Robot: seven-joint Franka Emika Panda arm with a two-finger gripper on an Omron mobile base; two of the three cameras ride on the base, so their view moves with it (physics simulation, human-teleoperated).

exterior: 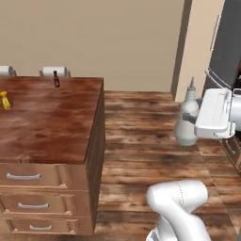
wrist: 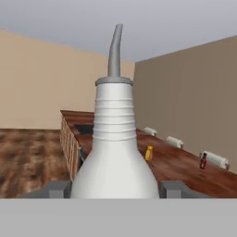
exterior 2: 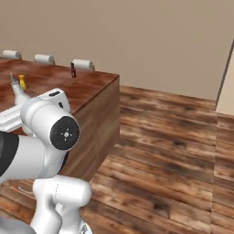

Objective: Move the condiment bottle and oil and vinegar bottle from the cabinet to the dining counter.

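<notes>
My gripper (wrist: 115, 189) is shut on the oil and vinegar bottle (wrist: 115, 152), a pale grey-white pear-shaped bottle with a thin spout, held upright between both fingertips (wrist: 55, 189). In the left base view the oil and vinegar bottle (exterior: 187, 106) hangs above the wooden floor, right of the dining counter (exterior: 52, 122), with the gripper (exterior: 187, 120) around its body. Its spout (exterior 2: 16, 87) peeks out behind my arm. The condiment bottle (exterior: 56, 79), small and dark red, stands at the far edge of the dining counter (exterior 2: 87, 89); the condiment bottle (exterior 2: 73, 70) (wrist: 203, 161) is upright. The cabinet is out of view.
A short yellow jar (exterior: 4, 100) (exterior 2: 21, 82) (wrist: 148, 153) stands on the counter's left part. Cushioned stools (exterior: 54, 71) (exterior 2: 43, 59) line its far side. Drawers (exterior: 28, 178) face me below the top. A dark tall appliance (exterior: 226, 42) stands at the right. Open wooden floor (exterior: 141, 141) lies between.
</notes>
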